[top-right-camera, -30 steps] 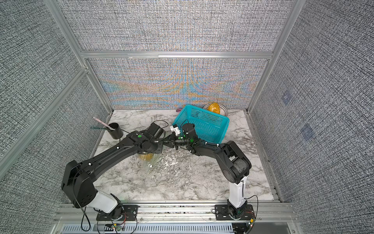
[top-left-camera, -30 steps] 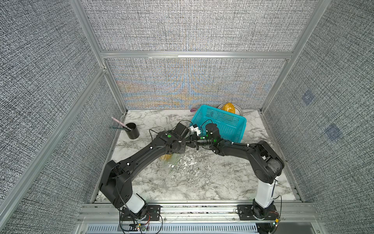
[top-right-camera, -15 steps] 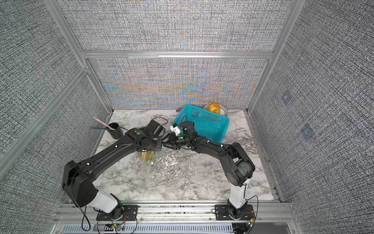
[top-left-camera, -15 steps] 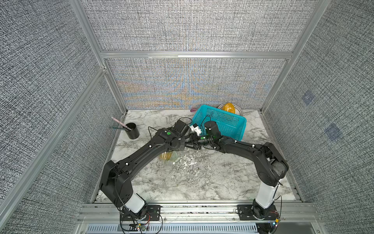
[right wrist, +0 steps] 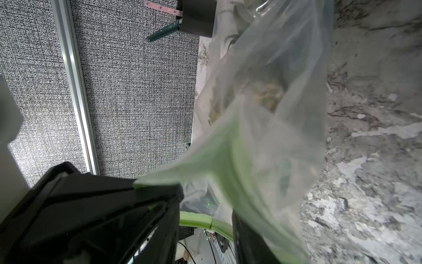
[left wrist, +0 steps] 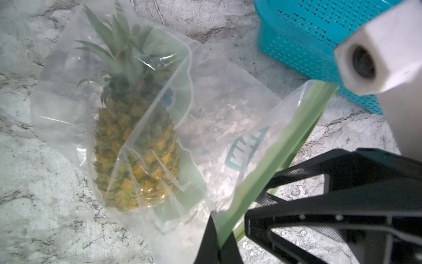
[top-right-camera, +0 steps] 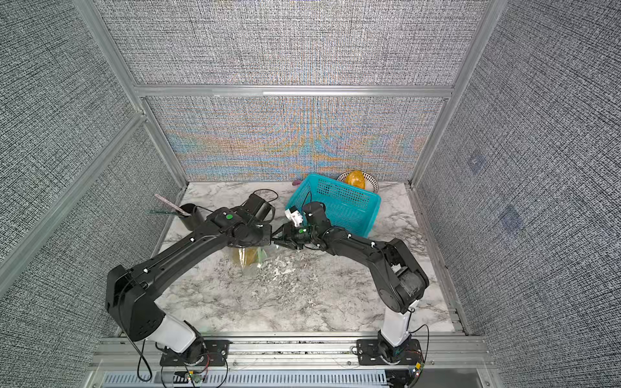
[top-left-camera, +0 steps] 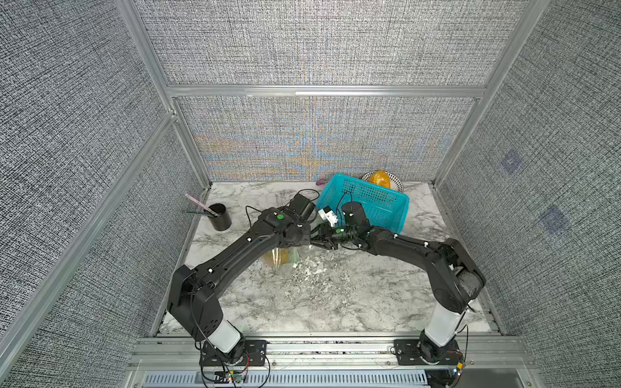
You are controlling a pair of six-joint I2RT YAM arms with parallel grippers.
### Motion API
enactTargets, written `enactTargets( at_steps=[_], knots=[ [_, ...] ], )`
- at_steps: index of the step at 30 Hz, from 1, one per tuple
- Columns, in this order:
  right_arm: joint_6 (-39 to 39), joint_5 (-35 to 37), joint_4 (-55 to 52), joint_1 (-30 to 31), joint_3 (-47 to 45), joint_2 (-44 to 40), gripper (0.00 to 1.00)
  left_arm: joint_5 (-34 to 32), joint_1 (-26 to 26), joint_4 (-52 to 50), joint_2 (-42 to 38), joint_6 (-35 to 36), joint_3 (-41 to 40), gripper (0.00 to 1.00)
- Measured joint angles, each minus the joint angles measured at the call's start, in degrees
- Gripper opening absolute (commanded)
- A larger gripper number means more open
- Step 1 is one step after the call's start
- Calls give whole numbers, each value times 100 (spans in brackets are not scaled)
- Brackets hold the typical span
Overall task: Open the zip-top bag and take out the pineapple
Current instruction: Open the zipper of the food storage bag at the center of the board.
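The pineapple (left wrist: 134, 148) lies inside the zip-top bag (left wrist: 228, 109), in the part of the bag far from the pale green zip strip (left wrist: 296, 128). Its scaled body rests on the bag's lower wall, which lies on the marble table (top-left-camera: 336, 295). The bag sits near the table's middle, partly under the left arm (top-left-camera: 235, 255) in both top views. Its zip edge is lifted off the surface (the rest sags down to the table).

The left gripper (left wrist: 217, 237) has its jaws pressed together on one end of the zip strip. The right gripper (left wrist: 260, 198) faces it from just beside, jaws parted a moderate way, with the strip running between them. Whether either of the right gripper's pads touches the plastic cannot be told.

Just behind the grippers stands a teal mesh basket (top-left-camera: 373, 201), its perforated floor showing. Behind that, by the back wall, a striped bowl (top-left-camera: 365, 176) holds a smooth orange-yellow fruit (top-left-camera: 379, 179). Well apart, toward the left wall, a black cup (top-left-camera: 221, 221) holds a pink strip (top-left-camera: 198, 203) and a dark green tool (top-left-camera: 195, 212), both leaning out over its rim.
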Motion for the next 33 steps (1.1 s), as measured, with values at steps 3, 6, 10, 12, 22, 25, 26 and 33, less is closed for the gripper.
enactTargets(
  at_steps=[3,6,10,12,22,25,26,33],
  knots=[
    [61,-17,26,0,-22,2,37,70,0,9,4,-55,2,4],
    [127,-50,-4,0,-35,33,37,138,-2,76,4,-146,2,4],
    [151,-68,-90,0,-42,79,37,153,-2,133,7,-229,59,5],
    [151,-68,-131,0,-57,92,37,164,-2,173,22,-310,101,4],
    [328,-26,-105,-79,-22,251,48,297,-42,251,61,-444,153,5],
    [501,72,-61,-109,160,426,53,345,-81,256,61,-468,153,5],
    [551,114,-15,-109,214,470,54,396,-92,262,61,-487,153,5],
    [927,24,455,-72,446,881,54,476,-153,358,92,-503,234,5]
  ],
)
